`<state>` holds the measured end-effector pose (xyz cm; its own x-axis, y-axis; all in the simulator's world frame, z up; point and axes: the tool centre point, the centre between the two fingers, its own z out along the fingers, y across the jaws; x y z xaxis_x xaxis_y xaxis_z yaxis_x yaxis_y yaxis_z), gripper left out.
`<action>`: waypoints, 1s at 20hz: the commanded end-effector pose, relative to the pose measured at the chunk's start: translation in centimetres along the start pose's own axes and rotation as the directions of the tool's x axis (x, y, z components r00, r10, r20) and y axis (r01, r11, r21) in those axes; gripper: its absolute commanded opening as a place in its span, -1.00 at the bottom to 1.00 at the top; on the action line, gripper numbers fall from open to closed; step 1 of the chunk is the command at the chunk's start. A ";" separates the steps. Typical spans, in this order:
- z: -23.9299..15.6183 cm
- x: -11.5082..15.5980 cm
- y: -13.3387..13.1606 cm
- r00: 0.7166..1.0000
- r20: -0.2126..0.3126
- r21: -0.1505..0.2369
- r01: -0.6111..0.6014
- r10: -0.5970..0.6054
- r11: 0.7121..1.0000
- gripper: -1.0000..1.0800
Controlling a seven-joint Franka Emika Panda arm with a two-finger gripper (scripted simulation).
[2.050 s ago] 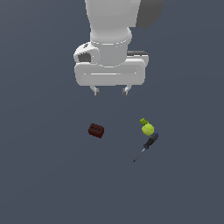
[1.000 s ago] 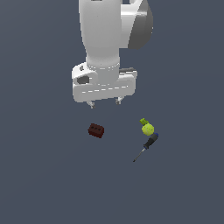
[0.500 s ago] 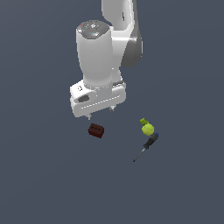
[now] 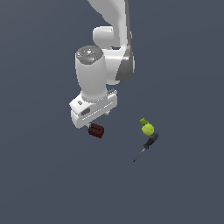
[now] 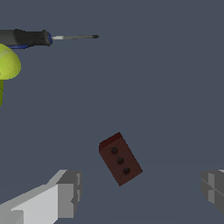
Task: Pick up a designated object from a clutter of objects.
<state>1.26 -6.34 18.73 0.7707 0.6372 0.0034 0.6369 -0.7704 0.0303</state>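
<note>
The designated object, a dark maroon brick (image 4: 96, 130) with three holes, lies flat on the grey floor. My gripper (image 4: 97, 123) hangs just above it, and the brick shows whole beside the white hand in the exterior view. In the wrist view the brick (image 5: 120, 159) lies between my two fingers but off-centre, nearer one finger (image 5: 65, 194) than the other, and touches neither. The gripper (image 5: 140, 190) is open and empty. The rest of the clutter lies apart, toward the exterior view's right.
A yellow-green ball (image 4: 148, 129) sits with a small green piece (image 4: 143, 121) beside it and a black-handled screwdriver (image 4: 148, 144) just below it. In the wrist view the ball (image 5: 6, 63) and the screwdriver (image 5: 26, 38) show at the frame's edge.
The arm has come down and toward the exterior view's left, turning as it went, until the hand is just over the brick. The objects have not moved.
</note>
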 end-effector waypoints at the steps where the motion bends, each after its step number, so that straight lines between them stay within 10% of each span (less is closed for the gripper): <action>1: 1.3 -0.5 0.1 0.998 0.002 0.002 0.063 -0.063 0.998 0.92; 20: 9.8 -3.8 -0.1 0.890 -0.007 0.025 0.456 -0.456 0.890 0.92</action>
<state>-1.36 -8.77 9.36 0.4171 0.9088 -0.0051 0.9088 -0.4171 0.0045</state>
